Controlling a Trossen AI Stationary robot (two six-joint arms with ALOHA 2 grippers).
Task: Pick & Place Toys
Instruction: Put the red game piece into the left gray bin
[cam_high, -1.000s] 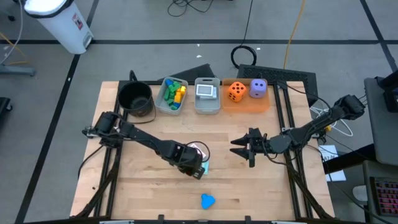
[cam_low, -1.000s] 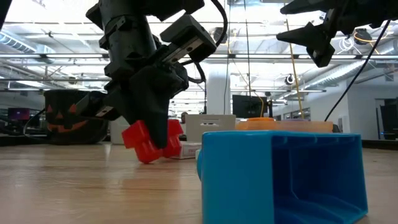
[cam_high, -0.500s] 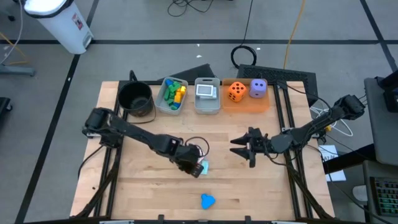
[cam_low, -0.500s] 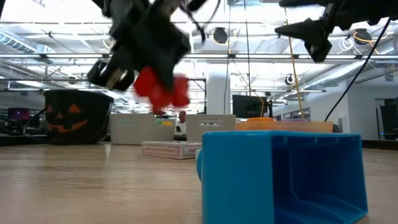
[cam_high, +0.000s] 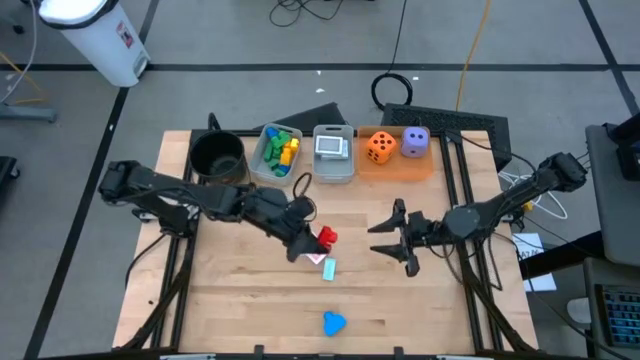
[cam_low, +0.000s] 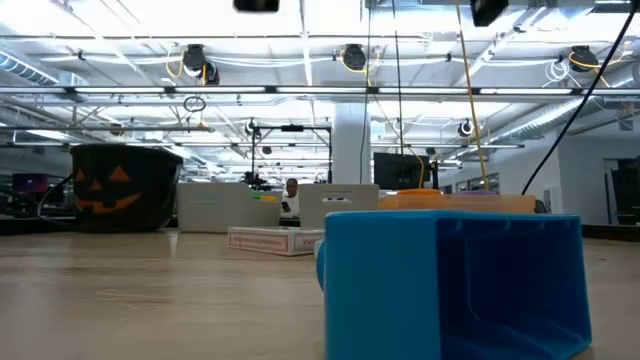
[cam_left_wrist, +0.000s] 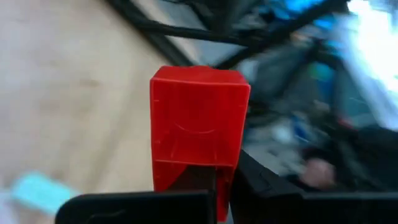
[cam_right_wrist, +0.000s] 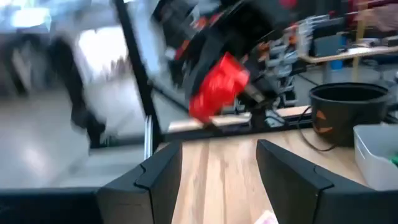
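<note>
Left arm raised, red block aloft

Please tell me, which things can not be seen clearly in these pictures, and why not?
- Left gripper holding the red block: lifted out of the low view's top edge; the high view shows it too small for grip detail.
- Cards in the middle bin: faces too small in the high view.
- Card on the table: only a blur in the left wrist view.
- Blue block: fills the lower right of the low view, hiding the table behind it.
- Right gripper: the low view cuts it off.
</note>
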